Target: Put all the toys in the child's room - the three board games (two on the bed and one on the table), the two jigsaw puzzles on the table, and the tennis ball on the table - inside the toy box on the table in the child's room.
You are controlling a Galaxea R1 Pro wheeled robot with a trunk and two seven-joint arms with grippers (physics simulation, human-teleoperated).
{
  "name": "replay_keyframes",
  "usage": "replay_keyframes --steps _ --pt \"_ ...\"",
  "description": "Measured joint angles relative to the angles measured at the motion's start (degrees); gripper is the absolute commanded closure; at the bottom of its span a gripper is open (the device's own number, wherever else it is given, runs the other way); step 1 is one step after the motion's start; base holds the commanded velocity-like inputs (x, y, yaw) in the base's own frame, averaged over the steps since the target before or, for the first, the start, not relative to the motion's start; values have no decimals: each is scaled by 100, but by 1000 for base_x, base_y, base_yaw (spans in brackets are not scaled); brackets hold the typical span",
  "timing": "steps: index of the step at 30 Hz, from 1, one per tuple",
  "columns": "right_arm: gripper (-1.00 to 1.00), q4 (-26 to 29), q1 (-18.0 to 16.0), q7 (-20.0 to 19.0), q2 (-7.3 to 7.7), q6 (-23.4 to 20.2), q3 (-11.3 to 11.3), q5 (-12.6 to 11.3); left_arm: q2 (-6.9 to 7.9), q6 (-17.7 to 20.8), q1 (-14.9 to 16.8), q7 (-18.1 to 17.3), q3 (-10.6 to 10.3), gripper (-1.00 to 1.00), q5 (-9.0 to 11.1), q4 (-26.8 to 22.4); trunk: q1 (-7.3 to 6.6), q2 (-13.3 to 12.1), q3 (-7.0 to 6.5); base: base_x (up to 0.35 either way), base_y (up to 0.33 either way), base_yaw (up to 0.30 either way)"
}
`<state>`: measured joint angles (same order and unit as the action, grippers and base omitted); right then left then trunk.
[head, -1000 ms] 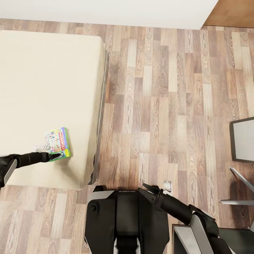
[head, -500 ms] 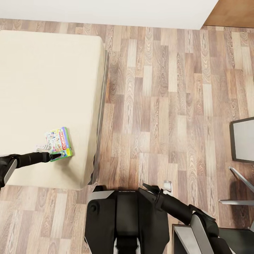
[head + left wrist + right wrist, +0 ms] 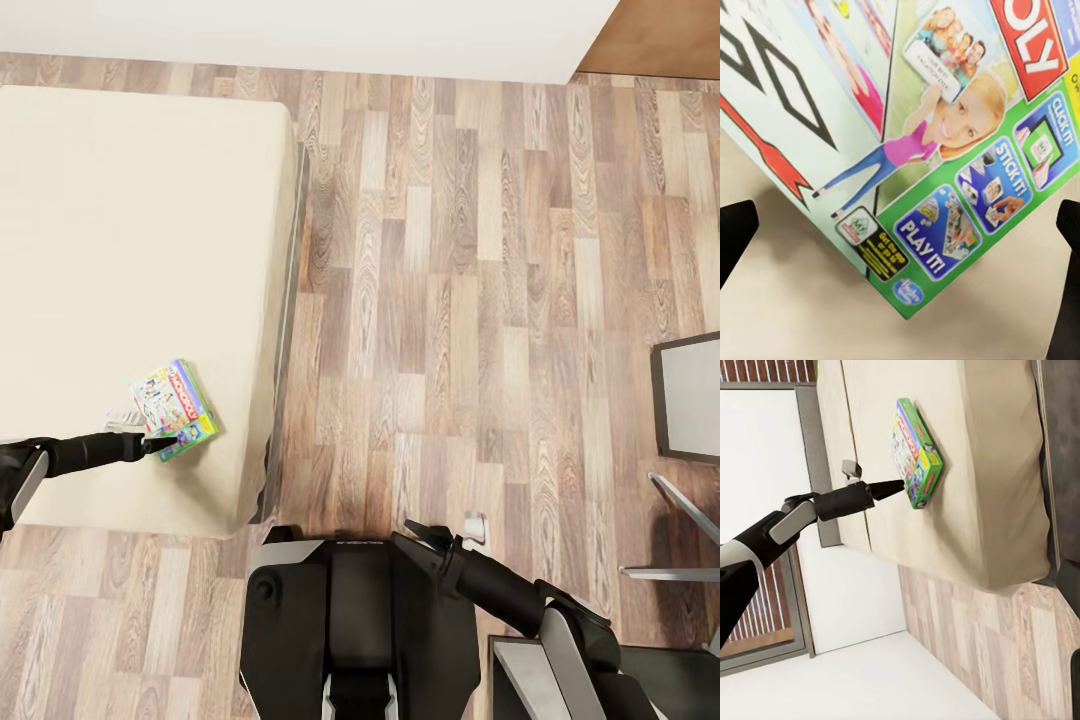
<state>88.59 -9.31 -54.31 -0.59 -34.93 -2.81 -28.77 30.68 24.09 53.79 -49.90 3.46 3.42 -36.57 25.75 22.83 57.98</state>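
Note:
One board game, the purple-green Monopoly box [image 3: 175,408], lies flat on the cream bed [image 3: 130,220] near its front right corner. My left gripper [image 3: 165,442] reaches over the mattress to the box's near edge. In the left wrist view the gripper [image 3: 907,217] is open, its dark fingertips [image 3: 735,232] far apart with the box's green corner [image 3: 922,135] between them. The right wrist view shows the same box [image 3: 916,454] with the left gripper's tip [image 3: 896,486] against its side. My right gripper [image 3: 420,532] hangs open over the floor in front of my trunk, holding nothing.
Wood-plank floor [image 3: 450,300] runs right of the bed. A grey-topped, dark-framed piece of furniture [image 3: 690,395] and a metal frame [image 3: 680,540] sit at the right edge. A white wall [image 3: 300,35] is behind. The small grey-white piece beside the box is part of my left wrist.
The Monopoly box has turned on the bed, its near end swinging right toward the mattress edge. The left gripper tip has edged right with it. The right arm is still.

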Motion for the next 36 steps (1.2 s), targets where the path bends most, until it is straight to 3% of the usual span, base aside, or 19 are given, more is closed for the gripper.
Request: replay_keyframes --steps 15,20,36 --pt "-100 0 1 -3 2 0 0 -15 -58 82 0 -160 17 -100 29 -1 0 0 0 0 0 0" --pt "-100 3 0 -18 8 0 -3 -22 -150 183 0 -381 28 -100 43 0 0 0 0 0 0 0" --pt "-100 9 0 -37 26 -7 -10 -42 -318 230 4 -415 33 -100 93 0 0 0 0 0 0 0"
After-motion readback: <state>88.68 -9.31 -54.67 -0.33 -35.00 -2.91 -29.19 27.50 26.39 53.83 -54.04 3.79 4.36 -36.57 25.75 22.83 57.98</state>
